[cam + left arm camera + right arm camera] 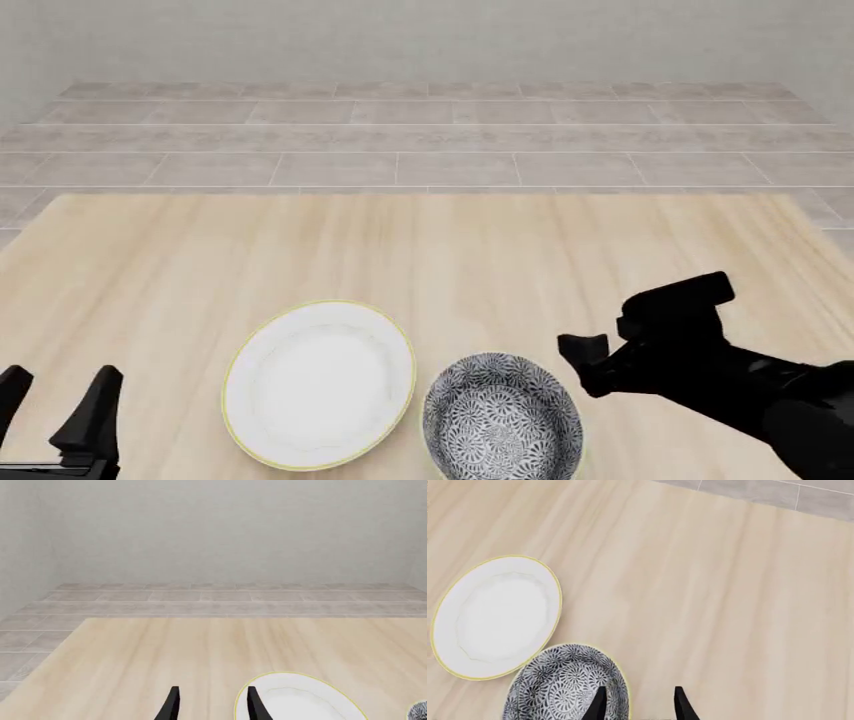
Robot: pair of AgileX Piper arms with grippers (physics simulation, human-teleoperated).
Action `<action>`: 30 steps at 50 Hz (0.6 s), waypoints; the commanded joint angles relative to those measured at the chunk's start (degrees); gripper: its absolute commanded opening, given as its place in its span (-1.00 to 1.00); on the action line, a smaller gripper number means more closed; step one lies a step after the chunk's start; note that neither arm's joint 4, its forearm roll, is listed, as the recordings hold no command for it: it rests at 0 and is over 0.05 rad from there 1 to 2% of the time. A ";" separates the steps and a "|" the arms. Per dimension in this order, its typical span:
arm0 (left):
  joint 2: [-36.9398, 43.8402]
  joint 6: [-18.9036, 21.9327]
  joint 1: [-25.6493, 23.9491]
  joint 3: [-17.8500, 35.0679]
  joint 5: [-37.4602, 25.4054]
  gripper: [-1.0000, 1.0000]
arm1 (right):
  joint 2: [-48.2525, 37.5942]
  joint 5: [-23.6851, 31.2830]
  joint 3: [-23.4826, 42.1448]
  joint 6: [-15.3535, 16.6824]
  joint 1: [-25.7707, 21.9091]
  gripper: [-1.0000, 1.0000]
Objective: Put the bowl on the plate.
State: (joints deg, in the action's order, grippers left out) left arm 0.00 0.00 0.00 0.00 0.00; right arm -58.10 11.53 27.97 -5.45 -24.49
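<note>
Left pincer point(54, 405) points upward, gaping, left of the plate point(318, 385).

I am seeing a pale wooden table point(441, 250) lying under the claws — beyond them a grey tiled floor point(427, 140) is meeting a plain wall point(427, 40).

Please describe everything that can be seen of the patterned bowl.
The bowl is round and deep, covered inside and out with a dense dark grey-and-white flower pattern, with a pale rim line; it looks like glazed ceramic. It stands upright and empty on the wooden table, right beside the white plate, their rims very close or just meeting. It is not on the plate. The right claw is open, with one finger over the bowl's rim and one outside it.
</note>
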 commanded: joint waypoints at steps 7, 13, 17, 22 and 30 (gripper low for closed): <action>0.00 0.00 0.00 0.00 0.00 1.00 | -2.32 -2.71 -2.14 -2.34 -1.79 1.00; 0.00 0.00 0.00 0.00 0.00 1.00 | -2.94 -3.81 -2.95 -3.37 -2.34 1.00; 0.00 0.00 0.00 0.00 0.00 1.00 | -3.42 -4.27 -2.85 -3.63 -3.10 1.00; 0.00 0.00 0.00 0.00 0.00 1.00 | -3.89 -4.76 -3.20 -3.90 -3.14 1.00; 0.00 0.00 0.00 0.00 0.00 1.00 | -4.38 -5.34 -3.98 -4.10 -3.19 1.00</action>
State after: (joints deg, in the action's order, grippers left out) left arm 0.00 0.00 0.00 0.00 0.00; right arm -61.67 7.17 24.86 -9.01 -27.33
